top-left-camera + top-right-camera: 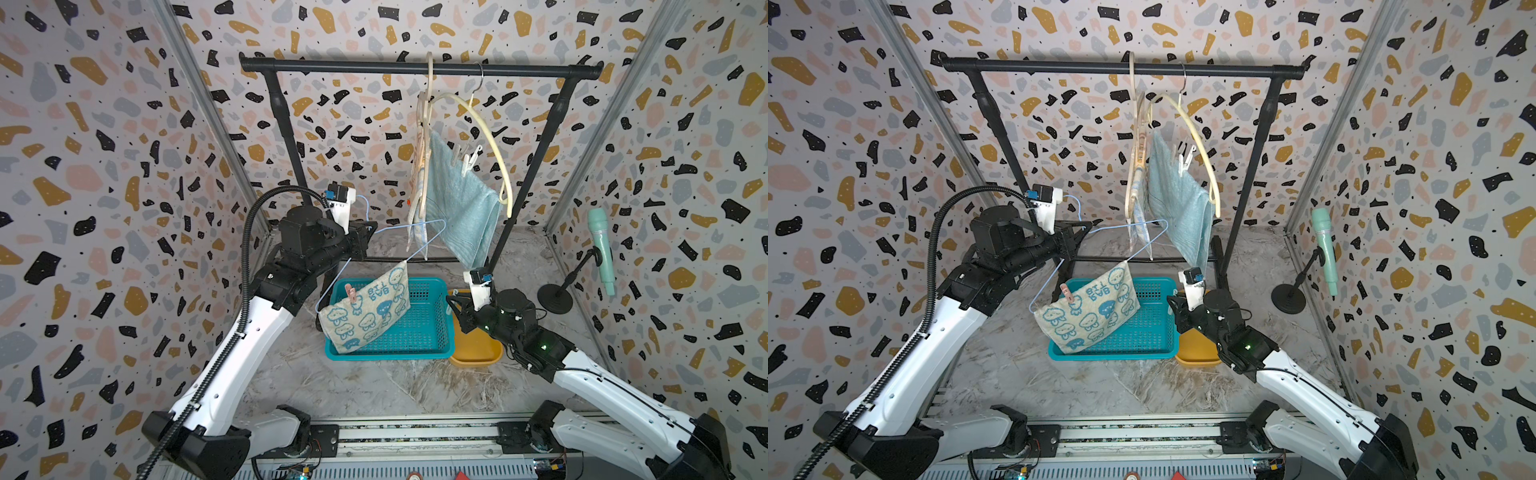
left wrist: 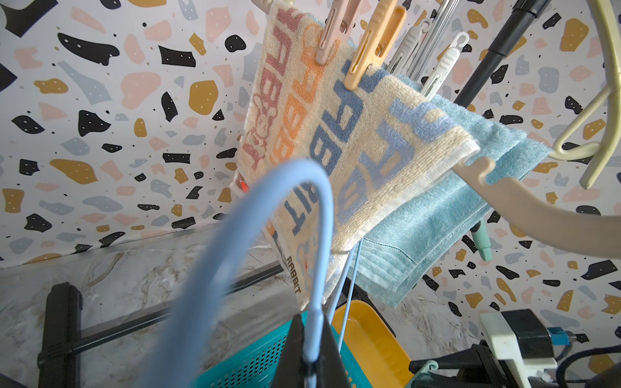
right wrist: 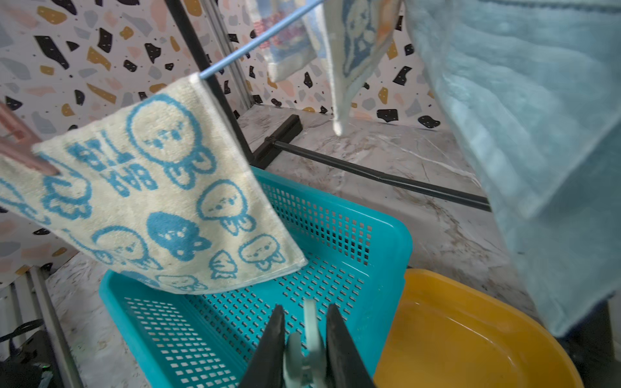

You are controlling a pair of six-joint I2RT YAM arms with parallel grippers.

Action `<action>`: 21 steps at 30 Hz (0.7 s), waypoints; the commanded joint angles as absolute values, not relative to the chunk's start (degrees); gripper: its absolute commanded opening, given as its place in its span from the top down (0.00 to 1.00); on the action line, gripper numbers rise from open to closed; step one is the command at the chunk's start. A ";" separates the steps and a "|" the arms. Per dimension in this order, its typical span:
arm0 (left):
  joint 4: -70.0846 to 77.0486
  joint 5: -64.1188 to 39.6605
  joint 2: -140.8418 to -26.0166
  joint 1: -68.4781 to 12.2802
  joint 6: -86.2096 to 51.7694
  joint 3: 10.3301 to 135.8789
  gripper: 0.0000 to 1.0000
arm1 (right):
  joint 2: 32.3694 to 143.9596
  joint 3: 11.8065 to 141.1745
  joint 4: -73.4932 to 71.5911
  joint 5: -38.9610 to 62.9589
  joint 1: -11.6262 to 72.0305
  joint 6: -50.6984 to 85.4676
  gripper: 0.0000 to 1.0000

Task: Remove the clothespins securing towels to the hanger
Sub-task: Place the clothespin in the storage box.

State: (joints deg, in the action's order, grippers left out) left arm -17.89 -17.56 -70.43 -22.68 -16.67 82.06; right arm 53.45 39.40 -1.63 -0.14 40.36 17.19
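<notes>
A: Left gripper: clamped on hanger hook; cream towel hung from hanger above basket; pink pin sat on its upper edge.

B: Right gripper: closed on mint pin, over where basket met tub.

A: Step, as judged: dropping off the mint pin; pink pin not yet taken.

B: Next move, likely: jaws to part over a container; then approach pink pin squarely and squeeze its tail ends.

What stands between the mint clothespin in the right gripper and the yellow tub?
Nothing visible: the right gripper holds the mint clothespin at the basket's edge; the yellow tub lies open beside it, clear of the cartoon towel.
</notes>
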 commanded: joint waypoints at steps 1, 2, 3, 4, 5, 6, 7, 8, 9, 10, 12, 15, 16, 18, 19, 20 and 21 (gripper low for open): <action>-14.46 -18.39 -68.57 -23.03 -15.09 81.02 1.00 | 51.51 37.62 -1.71 -3.72 38.98 19.75 1.00; -14.42 -18.33 -68.39 -23.01 -14.99 80.69 1.00 | 51.25 36.89 -1.75 -5.07 38.68 20.07 1.00; -14.42 -18.36 -68.23 -23.00 -14.81 80.37 1.00 | 50.92 36.15 -1.74 -6.77 38.43 20.58 1.00; -14.42 -18.22 -68.05 -22.94 -14.63 80.10 1.00 | 50.53 35.29 -1.60 -9.03 38.12 21.73 1.00; -14.48 -18.27 -67.94 -22.95 -14.50 79.89 1.00 | 50.17 34.36 -1.63 -10.85 37.49 22.63 1.00; -14.43 -18.21 -67.85 -22.94 -14.42 79.69 1.00 | 49.90 33.62 -1.64 -11.64 36.83 23.37 1.00; -14.35 -18.20 -67.77 -22.96 -14.44 79.52 1.00 | 49.74 32.72 -1.79 -12.02 36.02 24.24 1.00; -14.35 -18.24 -67.74 -23.01 -14.44 79.36 1.00 | 49.49 32.01 -1.92 -11.97 35.36 24.76 1.00; -14.30 -18.37 -67.60 -22.99 -14.44 79.27 1.00 | 49.29 31.21 -2.26 -11.93 34.78 25.27 1.00; -14.18 -18.56 -67.59 -22.99 -14.46 79.12 1.00 | 49.15 30.42 -2.70 -12.12 34.41 25.85 1.00; -14.24 -18.56 -67.50 -22.96 -14.36 79.03 1.00 | 49.16 29.22 -3.63 -12.22 34.05 26.34 1.00; -14.07 -18.74 -67.33 -23.01 -14.43 78.83 1.00 | 50.23 28.13 -4.40 -12.71 33.71 26.49 1.00; -13.83 -18.81 -67.21 -22.95 -14.50 78.67 1.00 | 50.97 27.99 -4.46 -12.75 33.47 26.41 1.00; -13.38 -18.82 -66.88 -23.02 -14.80 78.27 1.00 | 52.47 28.29 -4.11 -13.20 33.14 26.41 1.00; -13.16 -18.82 -66.72 -22.94 -14.85 78.09 1.00 | 53.32 28.38 -4.22 -13.34 32.96 26.29 1.00; -13.17 -18.82 -66.54 -22.97 -14.91 78.05 1.00 | 53.87 28.39 -4.37 -13.47 32.78 26.21 1.00; -13.10 -18.76 -66.37 -23.01 -15.02 78.10 1.00 | 54.67 28.39 -4.66 -13.54 32.70 26.19 1.00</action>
